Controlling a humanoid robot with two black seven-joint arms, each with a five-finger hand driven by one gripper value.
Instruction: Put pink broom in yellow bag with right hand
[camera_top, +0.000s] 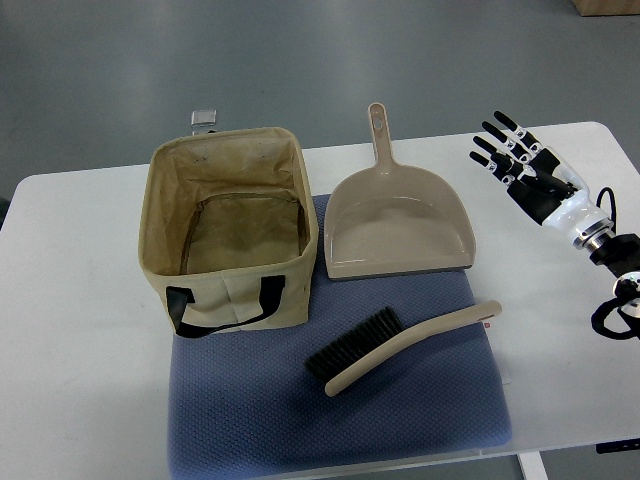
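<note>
My black-and-white jointed right hand (522, 165) reaches in from the right edge, fingers spread, holding nothing.

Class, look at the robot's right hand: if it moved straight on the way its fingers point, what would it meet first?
Probably nothing: the right hand points up-left across bare table, passing beyond the dustpan handle toward the far edge. Height is unclear.

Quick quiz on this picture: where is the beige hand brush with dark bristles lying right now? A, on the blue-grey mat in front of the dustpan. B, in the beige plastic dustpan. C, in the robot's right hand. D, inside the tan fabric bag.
A: the beige hand brush lies flat on the blue-grey mat, nearer the camera than the beige plastic dustpan.
</note>
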